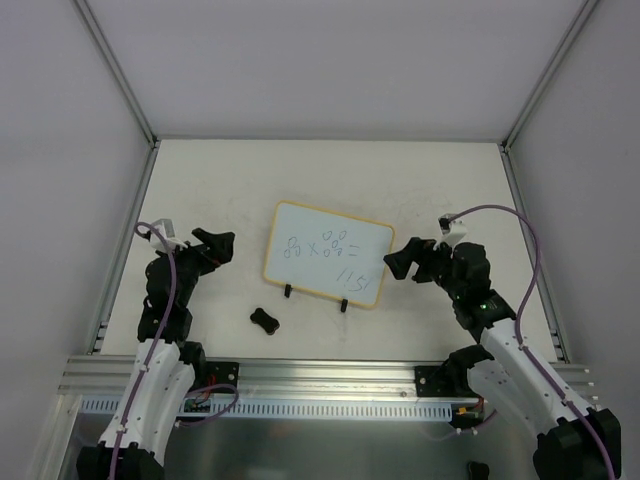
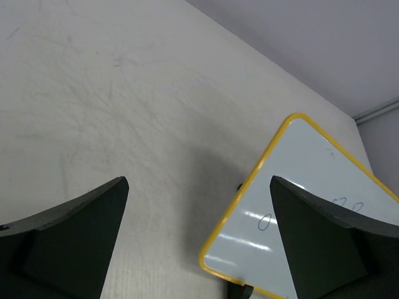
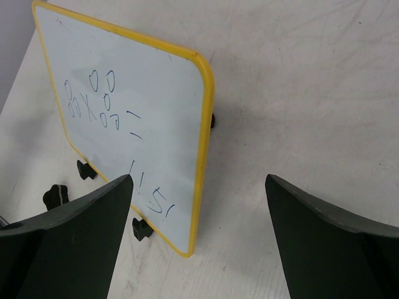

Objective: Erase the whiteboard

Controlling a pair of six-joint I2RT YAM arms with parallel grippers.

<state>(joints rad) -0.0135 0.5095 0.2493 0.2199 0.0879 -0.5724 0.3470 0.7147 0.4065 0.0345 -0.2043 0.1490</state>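
Note:
The whiteboard [image 1: 328, 252] stands tilted on two black clip feet in the middle of the table, with a yellow frame and dark handwritten marks. It also shows in the left wrist view [image 2: 312, 205] and the right wrist view [image 3: 124, 118]. The small black bone-shaped eraser [image 1: 264, 319] lies in front of its left foot; it shows at the left edge of the right wrist view [image 3: 55, 195]. My left gripper [image 1: 222, 243] is open and empty, left of the board. My right gripper [image 1: 398, 258] is open and empty, just right of the board's right edge.
The table [image 1: 200, 180] is a pale scuffed surface with grey walls behind and at both sides. Metal rails run along its left edge [image 1: 125, 255], right edge [image 1: 528, 250] and front edge [image 1: 320, 372].

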